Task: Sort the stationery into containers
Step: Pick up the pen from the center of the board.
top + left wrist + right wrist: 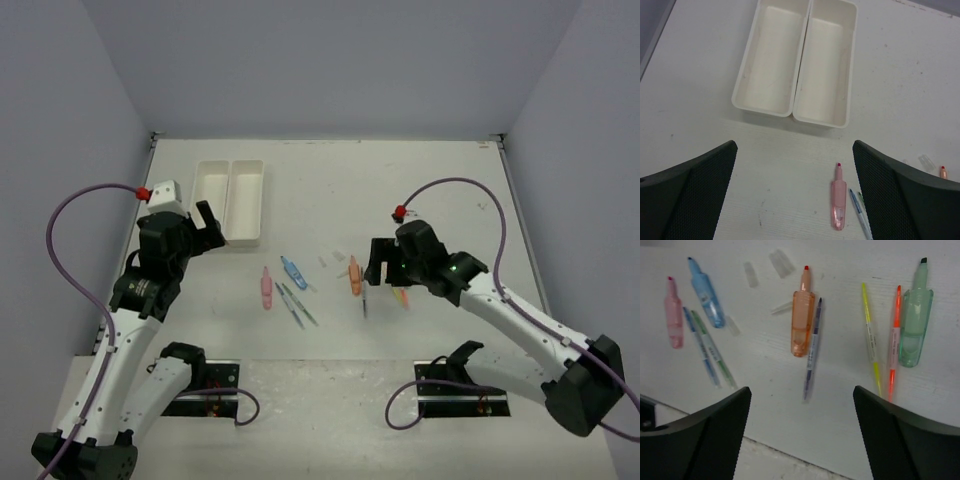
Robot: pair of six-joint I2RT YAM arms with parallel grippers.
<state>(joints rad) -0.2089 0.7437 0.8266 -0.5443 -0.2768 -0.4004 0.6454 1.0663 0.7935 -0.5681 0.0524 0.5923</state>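
Observation:
Two joined white containers [230, 200] stand empty at the back left; the left wrist view shows both troughs [771, 55]. My left gripper [794, 147] hovers open just in front of them, with the pink highlighter [838, 205] lying by its right finger. My right gripper [801, 390] hangs open over the scattered stationery. Below it lie an orange highlighter [802, 322], a purple pen [812, 350], a yellow pen [871, 335], an orange pen [894, 340] and a green highlighter [915, 325]. Further left lie a blue highlighter [706, 295] and two thin pens [715, 350].
Clear plastic caps [781, 262] lie loose behind the orange highlighter. The table's near edge [790, 457] runs well short of my right gripper. Grey walls close the table in on three sides, and both arm bases sit at the near edge.

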